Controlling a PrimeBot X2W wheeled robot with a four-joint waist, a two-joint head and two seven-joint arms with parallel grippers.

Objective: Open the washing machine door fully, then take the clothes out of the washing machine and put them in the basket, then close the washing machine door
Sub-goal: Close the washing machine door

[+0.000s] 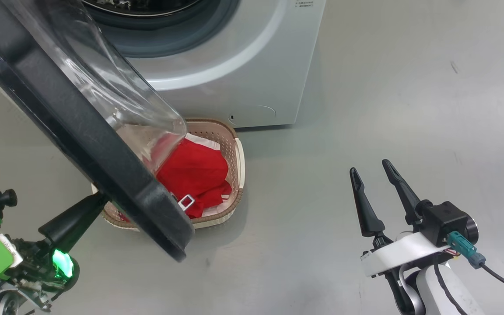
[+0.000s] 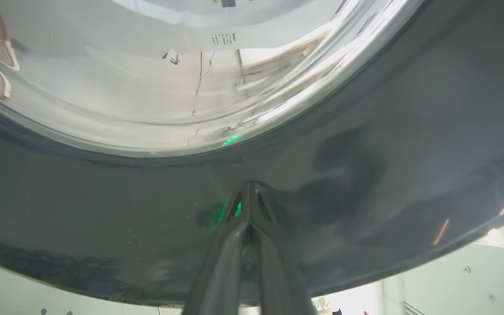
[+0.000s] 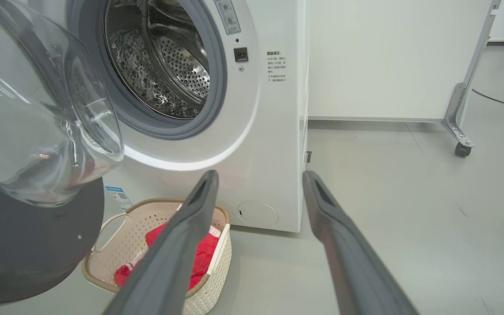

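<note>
The washing machine [image 1: 243, 65] stands with its drum [image 3: 164, 65] showing bare steel. The washing machine door [image 1: 81, 131] hangs open, its black ring slanting across the head view and its glass bowl over the basket [image 1: 239, 162]. The red clothes [image 1: 195, 175] lie in that basket [image 3: 219, 258], and the clothes [image 3: 208, 253] and the door [image 3: 24, 245] also show in the right wrist view. My left gripper [image 1: 99, 199] is shut, its tips [image 2: 248, 188] against the outer face of the door's black ring [image 2: 103, 197]. My right gripper [image 1: 369, 167] stands open and empty, right of the basket, over the floor [image 3: 259, 175].
The basket sits on the grey floor right before the washer's front, partly under the open door. A wheeled metal frame leg [image 3: 460, 144] and a white wall panel stand to the washer's right. A dark cable runs from my right wrist.
</note>
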